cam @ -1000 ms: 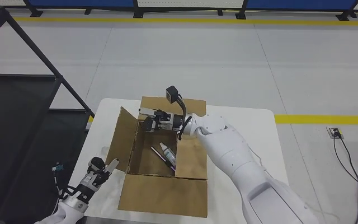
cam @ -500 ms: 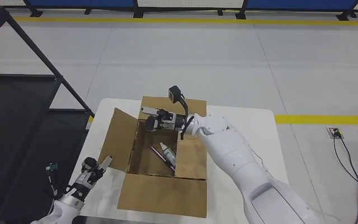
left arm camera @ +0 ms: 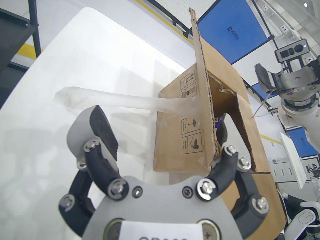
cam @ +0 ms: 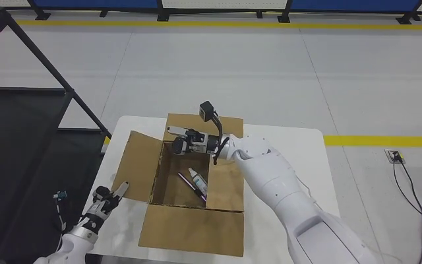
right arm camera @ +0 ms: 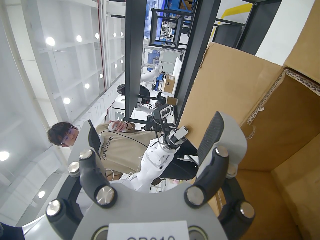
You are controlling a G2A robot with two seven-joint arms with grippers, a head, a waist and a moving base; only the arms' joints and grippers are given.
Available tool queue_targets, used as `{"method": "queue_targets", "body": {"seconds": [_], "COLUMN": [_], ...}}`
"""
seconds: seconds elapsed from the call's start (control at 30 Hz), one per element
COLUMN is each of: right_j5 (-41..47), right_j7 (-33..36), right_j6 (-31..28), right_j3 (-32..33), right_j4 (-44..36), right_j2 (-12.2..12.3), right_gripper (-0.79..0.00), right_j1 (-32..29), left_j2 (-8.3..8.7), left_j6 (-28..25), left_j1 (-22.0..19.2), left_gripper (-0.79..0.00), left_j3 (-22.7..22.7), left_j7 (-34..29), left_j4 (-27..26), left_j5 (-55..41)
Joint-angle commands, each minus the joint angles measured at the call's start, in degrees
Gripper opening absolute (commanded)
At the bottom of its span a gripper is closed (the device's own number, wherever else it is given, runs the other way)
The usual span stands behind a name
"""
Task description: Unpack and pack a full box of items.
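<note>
My left gripper, jaws apart, sits astride the edge of the box's left flap. My right gripper, also spread, hangs over the box's far corner, with the bottle and pen inside nearby. White table, pale floor.

A white rectangular desk with rounded corners carries one open brown cardboard box. The box sits left of the desk's centre, its far flap close to the far edge and its near flap spread toward the near edge. The left flap tilts up toward the desk's left edge.
</note>
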Motion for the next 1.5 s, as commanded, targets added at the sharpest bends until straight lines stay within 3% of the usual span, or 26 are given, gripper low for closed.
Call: {"method": "queue_targets", "body": {"seconds": [0.0,0.33,0.9,1.13,1.47], "right_j5": [-0.11,-0.62,-1.31,-1.66,-2.92], "right_j7": [0.05,0.05,0.48,0.52,0.01], "right_j6": [0.1,0.08,-0.01,-1.15,-4.2], "right_j3": [0.12,0.81,1.96,2.55,3.48], "right_j4": [0.01,0.07,0.02,-0.23,-1.24], "right_j2": [0.0,0.13,0.4,0.72,1.69], "right_gripper": [0.0,0.0,0.0,0.0,0.0], "right_j1": [-0.04,-0.15,-0.31,-0.37,-1.15], "left_j2": [-0.03,-0.22,-0.32,-0.33,-0.52], "left_j6": [0.81,4.75,5.51,4.63,2.89], "left_j1": [-0.54,-3.55,-5.32,-3.69,1.39], "left_gripper": [0.0,0.0,0.0,0.0,0.0], "left_j3": [0.43,2.96,4.18,2.63,-1.71], "left_j7": [-0.53,-2.17,-4.17,-1.98,3.88], "left_j4": [0.71,4.51,6.59,2.18,-8.59], "left_j5": [0.55,4.14,6.41,6.72,6.4]}}
